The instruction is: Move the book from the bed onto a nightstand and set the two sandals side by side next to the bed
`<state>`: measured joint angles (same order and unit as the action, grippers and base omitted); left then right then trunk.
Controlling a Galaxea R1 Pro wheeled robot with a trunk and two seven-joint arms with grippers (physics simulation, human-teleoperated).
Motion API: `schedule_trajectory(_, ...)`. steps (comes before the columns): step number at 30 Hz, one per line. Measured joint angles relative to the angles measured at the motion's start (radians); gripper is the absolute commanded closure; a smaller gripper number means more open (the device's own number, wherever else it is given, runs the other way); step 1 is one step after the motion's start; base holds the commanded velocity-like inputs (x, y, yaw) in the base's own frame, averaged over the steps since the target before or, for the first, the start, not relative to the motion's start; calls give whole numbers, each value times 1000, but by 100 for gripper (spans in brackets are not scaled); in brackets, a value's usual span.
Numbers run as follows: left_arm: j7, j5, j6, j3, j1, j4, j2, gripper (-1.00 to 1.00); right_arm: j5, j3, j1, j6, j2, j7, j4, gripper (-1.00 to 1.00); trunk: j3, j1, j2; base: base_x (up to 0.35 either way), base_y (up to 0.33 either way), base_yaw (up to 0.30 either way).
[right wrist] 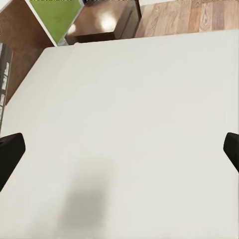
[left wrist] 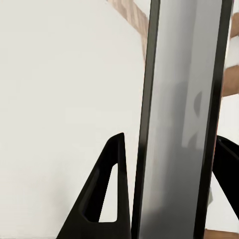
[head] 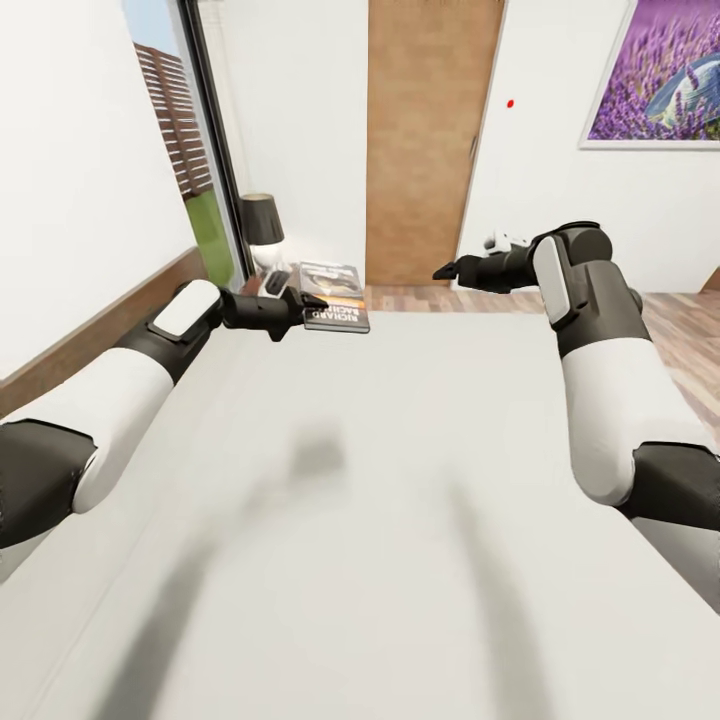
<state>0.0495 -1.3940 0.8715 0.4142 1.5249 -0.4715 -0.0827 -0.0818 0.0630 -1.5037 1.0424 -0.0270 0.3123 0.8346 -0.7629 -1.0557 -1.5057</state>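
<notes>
Nearest in the head view, the off-white mattress of the bed is crossed by soft blurred shadows, and its lower corners are cut off by the frame. The left arm is stretched forward over the mattress; its upper part is cut off at the picture's edge. At its end the left gripper is seen with jaws pinching the book, which is held roughly level over the far end of the mattress, its white lettering partly readable and its left edge covered by the fingers. In the left wrist view the book is seen edge-on as a grey slab with dark borders, clamped between two black fingers, one of them cut off at the frame's side.

The right arm is bent at the elbow and raised above the mattress, its right gripper pointing toward the left arm. In the right wrist view its fingertips are seen far apart at opposite edges, so the jaws are spread with nothing between them.

Beyond the book, the nightstand is partly hidden by the left gripper; a black-shaded lamp stands on it. Farther off are a brown wooden door, a window and a lavender picture, cut off at the corner.
</notes>
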Motion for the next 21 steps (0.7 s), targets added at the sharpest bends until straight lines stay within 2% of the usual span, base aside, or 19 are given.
schedule_trajectory(7, 1, 5, 12, 3, -19, -4, 0, 100, 1, -16, 41, 0, -4, 0, 31, -100, 12, 0, 0, 0, 0, 0)
schedule_trajectory(13, 1, 29, 28, 12, -25, -5, 0, 100, 0, -49, 73, 0, -6, 0, 69, -100, 22, 0, 0, 0, 0, 0)
schedule_trajectory(21, -1, 43, 36, 16, -41, -6, 0, 100, 0, -72, 97, 0, -9, 1, 119, -100, 35, 0, 0, 0, 0, 0)
